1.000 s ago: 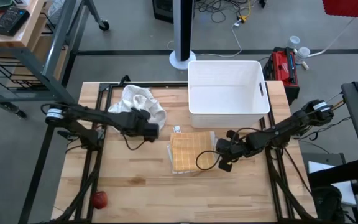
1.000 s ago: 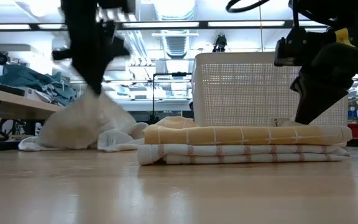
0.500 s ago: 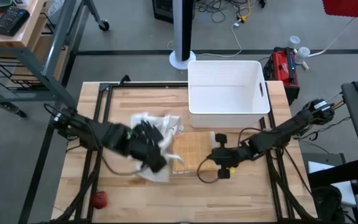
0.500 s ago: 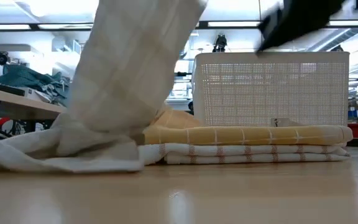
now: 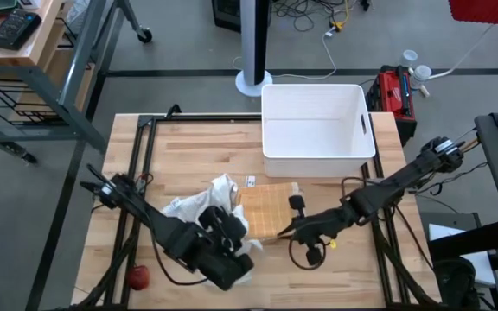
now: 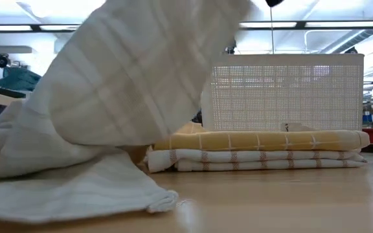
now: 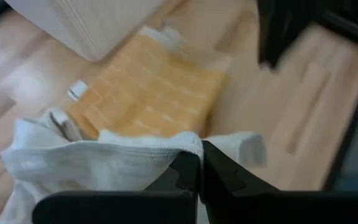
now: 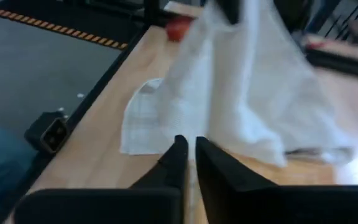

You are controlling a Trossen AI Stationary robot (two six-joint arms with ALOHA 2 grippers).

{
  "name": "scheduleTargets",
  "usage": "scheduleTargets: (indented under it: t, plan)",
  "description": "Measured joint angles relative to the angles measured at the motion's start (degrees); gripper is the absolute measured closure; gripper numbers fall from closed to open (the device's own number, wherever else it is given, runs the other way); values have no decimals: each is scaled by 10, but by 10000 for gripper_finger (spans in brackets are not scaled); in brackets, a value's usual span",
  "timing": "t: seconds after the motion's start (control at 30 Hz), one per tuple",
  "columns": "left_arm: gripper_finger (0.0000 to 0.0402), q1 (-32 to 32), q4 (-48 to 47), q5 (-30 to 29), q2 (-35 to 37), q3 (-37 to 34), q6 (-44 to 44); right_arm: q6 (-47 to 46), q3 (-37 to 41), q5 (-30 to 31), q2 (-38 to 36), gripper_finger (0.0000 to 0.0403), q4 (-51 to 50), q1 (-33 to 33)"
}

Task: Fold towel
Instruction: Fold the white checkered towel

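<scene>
A white towel is raised at the table's middle left, with my left gripper shut on it. In the low view the towel hangs as a broad sheet, and its lower end lies on the tabletop. Right beside it is a stack of folded towels, a yellow checked one on top. My right gripper hovers over the stack's near edge, shut on nothing, pointing at the hanging towel. My left gripper pinches the white towel's topmost edge between its two fingers, which slant downward toward the table's far right. The cloth drapes slack below the fingers. Its lower part rests on the table; one layer or several, I cannot tell.
A white plastic basket stands at the far right of the table. A red ball-like thing lies near the table's near left corner. Bare wood stretches along the near edge right of the stack.
My left gripper has carried the white towel from the far left of the table toward the near edge and upward. The towel has come up out of its heap and now hangs, lower end trailing. My right gripper has risen off the stack and turned.
</scene>
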State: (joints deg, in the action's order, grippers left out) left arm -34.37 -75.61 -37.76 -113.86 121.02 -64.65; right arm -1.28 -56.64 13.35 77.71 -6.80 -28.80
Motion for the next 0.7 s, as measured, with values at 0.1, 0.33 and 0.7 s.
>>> scheduleTargets:
  t: [0.1, 0.33, 0.7]
  plan:
    - [401, 0, 5, -36, -14, 2, -4, -35, -2, 2, 12, 343, -1, -7]
    - [401, 7, 30, -65, -25, -7, 1, -51, -4, 93, 57, 250, 4, -9]
    - [401, 7, 79, -73, -27, -7, 44, 30, -4, 73, 140, 236, 155, 15]
